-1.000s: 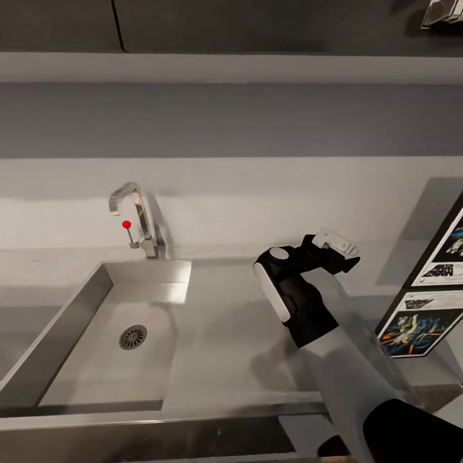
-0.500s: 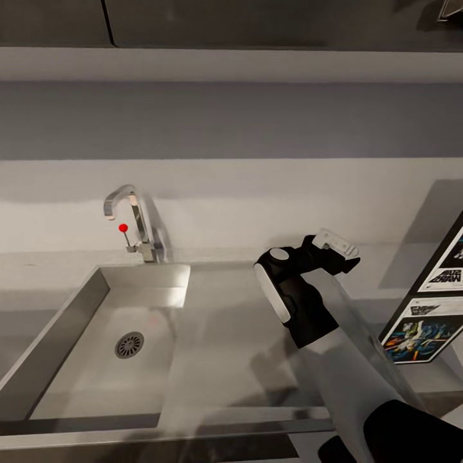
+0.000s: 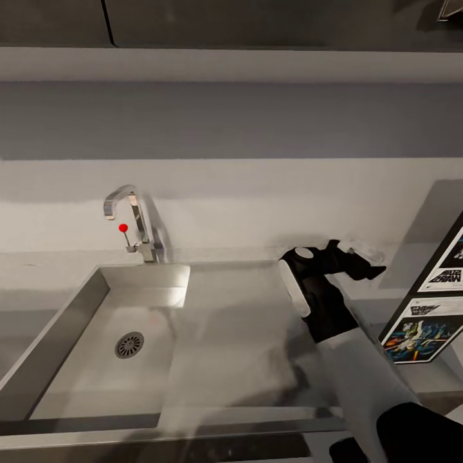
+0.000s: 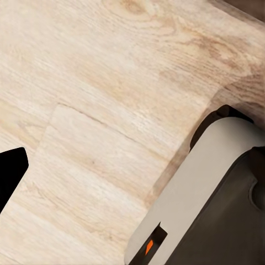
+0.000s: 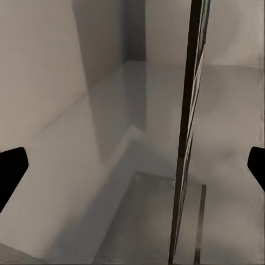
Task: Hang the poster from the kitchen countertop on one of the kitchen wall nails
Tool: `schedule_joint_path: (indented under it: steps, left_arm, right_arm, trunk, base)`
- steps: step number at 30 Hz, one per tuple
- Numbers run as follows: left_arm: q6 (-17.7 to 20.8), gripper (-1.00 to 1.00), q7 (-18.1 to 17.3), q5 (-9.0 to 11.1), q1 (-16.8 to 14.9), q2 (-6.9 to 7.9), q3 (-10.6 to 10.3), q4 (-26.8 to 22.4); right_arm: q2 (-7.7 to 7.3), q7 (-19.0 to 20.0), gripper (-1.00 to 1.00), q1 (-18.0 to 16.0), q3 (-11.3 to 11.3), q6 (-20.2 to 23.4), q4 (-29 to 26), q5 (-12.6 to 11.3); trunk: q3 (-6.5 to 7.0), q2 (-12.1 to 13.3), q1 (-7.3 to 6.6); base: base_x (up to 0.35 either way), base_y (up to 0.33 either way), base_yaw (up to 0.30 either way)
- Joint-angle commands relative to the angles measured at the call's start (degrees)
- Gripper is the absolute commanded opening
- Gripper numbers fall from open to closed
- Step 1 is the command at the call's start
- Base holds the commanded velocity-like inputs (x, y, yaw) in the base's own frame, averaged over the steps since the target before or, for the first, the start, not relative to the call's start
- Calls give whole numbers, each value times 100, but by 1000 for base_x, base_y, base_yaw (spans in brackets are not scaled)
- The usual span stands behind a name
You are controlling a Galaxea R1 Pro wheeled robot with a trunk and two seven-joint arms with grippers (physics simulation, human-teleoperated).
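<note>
We see the right claw (image 3: 361, 258) extended over the desk (image 3: 238, 334), fingers apart, pointing right toward the poster (image 3: 427, 302), which stands tilted at the desk's right end.

The light-grey desk (image 3: 244, 334) holds an inset steel sink (image 3: 103, 341) with a tap (image 3: 135, 222); the poster (image 3: 427, 305) stands on it, clear of the wall.

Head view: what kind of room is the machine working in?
Most likely a kitchen: a steel sink with a curved tap is set into a light-grey countertop, with dark cabinets above.
</note>
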Motion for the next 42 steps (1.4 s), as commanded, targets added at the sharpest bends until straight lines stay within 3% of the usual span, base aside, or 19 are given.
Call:
schedule_joint_path:
  steps: [1, 5, 12, 19, 26, 37, 42]
  left_arm:
    - [-3, 100, -49, 7, -1, -4, 44, -2]
    - [-3, 100, -49, 7, -1, -4, 48, -1]
    - [-3, 100, -49, 7, -1, -4, 51, -1]
    - [-3, 100, -49, 7, -1, -4, 52, -1]
    - [-3, 100, -49, 7, -1, -4, 52, -1]
    - [-3, 100, -49, 7, -1, -4, 52, -1]
    - [-3, 100, -49, 7, -1, -4, 52, -1]
  right_arm:
    - [-234, 70, 100, -4, -111, 72, -1, -41]
    - [-502, 178, 100, -4, -193, 79, 18, -47]
    - [-669, 433, 100, -4, -244, 97, 47, -36]
    - [-1050, 589, 100, -4, -249, 103, 63, -45]
    - [-1326, 610, 100, -4, -250, 101, 111, -50]
    - [-1562, 629, 100, -4, -259, 101, 139, -51]
    - [-1667, 898, 100, -4, -335, 101, 247, -51]
  trunk:
    - [-4, -3, 0]
    - [-4, -3, 0]
    - [-4, -3, 0]
    - [-4, -3, 0]
    - [-4, -3, 0]
    - [-4, -3, 0]
    - [-4, -3, 0]
  base:
    - [0, 0, 0]
    - [0, 0, 0]
    - [0, 0, 0]
    - [0, 0, -5]
    - [0, 0, -1]
    - [0, 0, 0]
    - [0, 0, 0]
